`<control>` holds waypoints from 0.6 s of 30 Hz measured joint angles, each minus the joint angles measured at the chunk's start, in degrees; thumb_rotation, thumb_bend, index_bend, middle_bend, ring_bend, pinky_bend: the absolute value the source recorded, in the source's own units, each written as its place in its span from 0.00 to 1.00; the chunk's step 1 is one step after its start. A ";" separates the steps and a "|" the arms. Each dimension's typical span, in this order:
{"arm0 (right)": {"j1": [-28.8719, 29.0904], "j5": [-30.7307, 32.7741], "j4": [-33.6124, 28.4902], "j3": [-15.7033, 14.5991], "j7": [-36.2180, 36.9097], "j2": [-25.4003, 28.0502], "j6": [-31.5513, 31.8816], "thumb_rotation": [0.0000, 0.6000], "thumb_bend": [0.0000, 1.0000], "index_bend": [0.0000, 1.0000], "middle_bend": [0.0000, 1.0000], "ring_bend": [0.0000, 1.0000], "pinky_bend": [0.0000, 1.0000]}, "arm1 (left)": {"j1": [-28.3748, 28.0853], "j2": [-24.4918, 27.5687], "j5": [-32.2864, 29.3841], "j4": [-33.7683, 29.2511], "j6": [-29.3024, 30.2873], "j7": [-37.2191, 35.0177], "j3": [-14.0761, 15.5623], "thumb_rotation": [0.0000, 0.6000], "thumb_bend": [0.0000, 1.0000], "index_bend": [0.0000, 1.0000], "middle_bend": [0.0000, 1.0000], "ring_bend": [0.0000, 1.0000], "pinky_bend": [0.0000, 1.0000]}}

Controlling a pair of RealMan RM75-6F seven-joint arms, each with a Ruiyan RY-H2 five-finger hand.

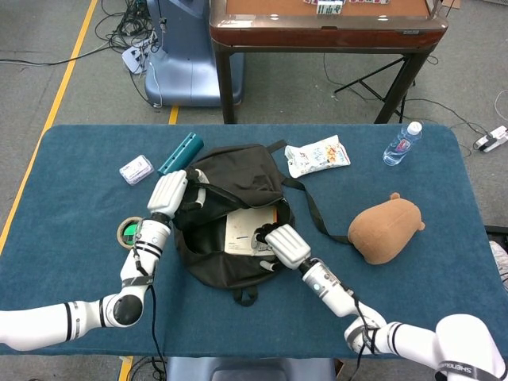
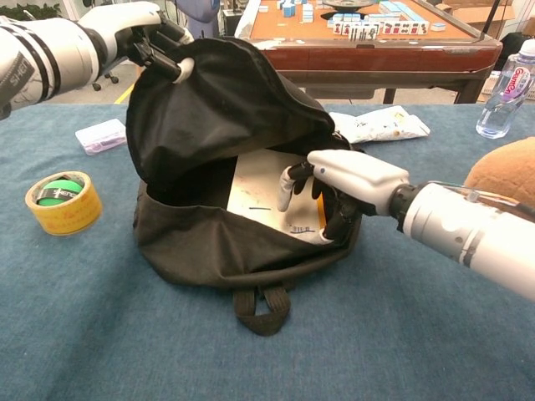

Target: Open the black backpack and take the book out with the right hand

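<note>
**Reaching into the open backpack**

Starting at the left edge of the blue table (image 1: 79, 238), we see a roll of yellow tape (image 2: 63, 201) lying flat, with a small clear plastic box (image 2: 103, 135) farther back and a teal case (image 1: 180, 154) just beyond it. Our left hand (image 1: 168, 193) is next, raised over the bag's left side; its fingers (image 2: 159, 52) are clamped on the upper flap of the black backpack (image 2: 226, 109) and hold it lifted, so the mouth stands wide open. The backpack sits near the middle of the table, its carry loop (image 2: 261, 307) toward us and a strap (image 1: 311, 208) trailing off to the right.

Inside the opening lies the book (image 2: 255, 185), pale-covered with an orange edge, resting flat on the bag's lower wall. Our right hand (image 2: 338, 180) is in the mouth of the bag, over the book's right part. Its fingers are apart and curled downward, tips at or touching the cover; we cannot tell whether the thumb is under the book's edge.

Farther right, a white snack packet (image 1: 317, 155) lies behind the bag, a brown plush toy (image 1: 386, 230) sits well apart, and a water bottle (image 1: 402, 144) stands at the far corner.
</note>
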 measured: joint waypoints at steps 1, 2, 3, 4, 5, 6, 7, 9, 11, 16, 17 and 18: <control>0.21 0.31 0.67 -0.10 -0.27 -0.62 -0.16 1.00 0.13 0.42 0.35 0.27 0.33 | 0.05 0.09 0.00 -0.03 0.04 -0.06 0.06 1.00 0.59 0.68 0.51 0.46 0.36; 0.37 0.58 1.25 -0.21 -0.62 -1.13 -0.28 1.00 0.11 0.42 0.34 0.26 0.33 | 0.09 0.13 0.04 -0.04 0.09 -0.10 0.13 1.00 0.59 0.68 0.51 0.46 0.36; 0.51 0.90 1.89 -0.37 -1.16 -1.71 -0.40 1.00 0.09 0.42 0.33 0.25 0.33 | 0.13 0.18 0.06 -0.05 0.12 -0.15 0.19 1.00 0.59 0.68 0.51 0.46 0.36; 0.58 1.12 2.25 -0.51 -1.57 -2.04 -0.47 1.00 0.07 0.41 0.32 0.24 0.33 | 0.18 0.23 0.06 -0.04 0.12 -0.24 0.24 1.00 0.59 0.68 0.51 0.46 0.36; 0.60 1.30 2.57 -0.62 -1.98 -2.32 -0.47 1.00 0.05 0.39 0.30 0.23 0.33 | 0.22 0.28 0.07 -0.03 0.13 -0.30 0.28 1.00 0.59 0.68 0.51 0.46 0.36; 0.59 1.54 2.99 -0.73 -2.52 -2.71 -0.35 1.00 0.03 0.37 0.28 0.21 0.33 | 0.27 0.33 0.09 -0.01 0.15 -0.36 0.34 1.00 0.59 0.68 0.51 0.46 0.36; 0.56 1.75 3.35 -0.76 -2.81 -3.00 -0.19 1.00 0.02 0.36 0.27 0.20 0.33 | 0.31 0.36 0.12 0.04 0.16 -0.44 0.41 1.00 0.59 0.68 0.51 0.46 0.36; 0.51 2.36 4.25 -0.64 -3.14 -3.75 0.17 1.00 0.01 0.34 0.25 0.19 0.33 | 0.37 0.39 0.12 0.14 0.12 -0.53 0.53 1.00 0.59 0.68 0.51 0.46 0.36; 0.61 2.87 5.13 -0.29 -3.18 -4.45 0.36 1.00 0.01 0.33 0.25 0.19 0.33 | 0.41 0.38 0.03 0.32 0.05 -0.64 0.62 1.00 0.59 0.68 0.51 0.46 0.36; 1.45 4.14 8.02 0.79 -2.99 -6.66 0.42 1.00 0.00 0.33 0.25 0.19 0.33 | 0.42 0.37 -0.57 0.74 0.06 -1.12 0.28 1.00 0.59 0.68 0.51 0.46 0.36; 1.58 4.30 8.53 0.95 -2.92 -7.06 0.49 1.00 0.00 0.33 0.25 0.19 0.33 | 0.41 0.42 -0.59 0.83 0.07 -1.14 0.25 1.00 0.59 0.67 0.51 0.46 0.36; 1.76 4.54 9.23 1.13 -2.81 -7.60 0.52 1.00 0.00 0.33 0.25 0.19 0.33 | 0.40 0.48 -0.60 0.93 0.07 -1.11 0.25 1.00 0.59 0.67 0.51 0.46 0.36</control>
